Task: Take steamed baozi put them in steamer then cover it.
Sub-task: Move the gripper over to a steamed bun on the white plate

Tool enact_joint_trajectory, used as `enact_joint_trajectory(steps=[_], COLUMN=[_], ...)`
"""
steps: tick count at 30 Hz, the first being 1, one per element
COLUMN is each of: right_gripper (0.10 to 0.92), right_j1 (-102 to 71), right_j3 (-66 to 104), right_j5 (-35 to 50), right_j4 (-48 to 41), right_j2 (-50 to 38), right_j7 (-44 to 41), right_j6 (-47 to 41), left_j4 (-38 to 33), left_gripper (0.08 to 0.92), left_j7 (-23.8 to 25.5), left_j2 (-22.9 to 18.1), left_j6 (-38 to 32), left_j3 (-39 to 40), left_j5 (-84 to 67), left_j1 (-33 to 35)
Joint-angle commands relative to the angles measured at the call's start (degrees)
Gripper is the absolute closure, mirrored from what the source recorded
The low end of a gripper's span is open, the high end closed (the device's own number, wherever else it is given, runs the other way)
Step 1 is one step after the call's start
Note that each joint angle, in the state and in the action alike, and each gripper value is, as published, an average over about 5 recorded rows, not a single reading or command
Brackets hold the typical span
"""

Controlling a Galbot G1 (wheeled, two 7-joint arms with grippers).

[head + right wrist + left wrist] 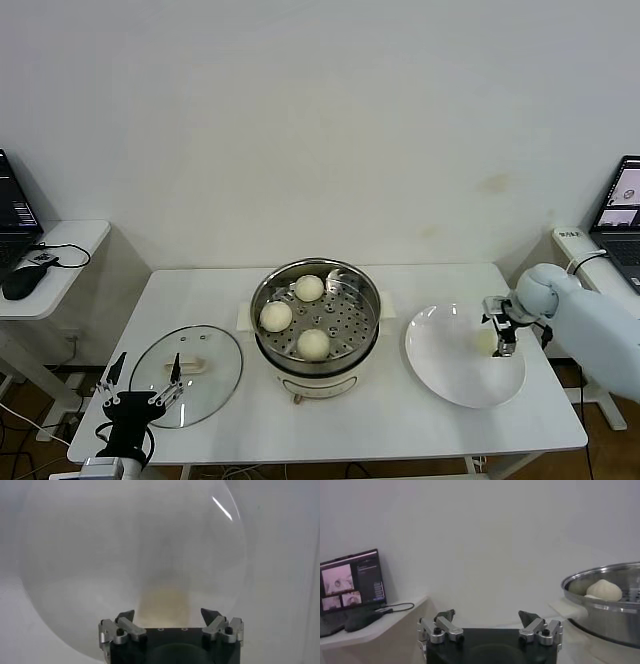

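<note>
**Fourth bun: lining up the pick from the plate**

I am looking at the last small round cream-white dough bun (488,341), sitting on the flat white plate (440,375) to the right of the round shiny stainless-steel steamer pot (368,322). Three buns are already lying on its perforated tray (345,320).

My right gripper (503,333) is hanging directly over that bun, fingers spread to either side of it, not pinching anything that I can see. In the right wrist view the bun (164,602) shows as a blurred pale patch between the fingertips.

Next, I judge, I need to close gently on the soft dough, lift, and carry it to the tray's open spot.

The clear glass lid with its cream-white bar handle (186,371) is lying left of the pot. My left gripper (140,392) is waiting by the lid's near edge, jaws wide, empty.
</note>
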Motion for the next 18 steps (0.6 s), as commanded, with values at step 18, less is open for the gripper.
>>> enact_joint_trajectory(steps=[18], right_gripper=[0.389], right_j1=[2.6], right_j3=[0.1], right_j5=[3.1], right_j4=[2.5], right_j2=[-1.0], right_j7=[-2.7], right_j6=[-1.9], left_j4=[-1.2], left_gripper=[0.177], left_j7=[-0.1], left_j2=[-0.3], left_j6=[-0.1], left_j3=[-0.4], left_j5=[0.0], left_j1=[0.6])
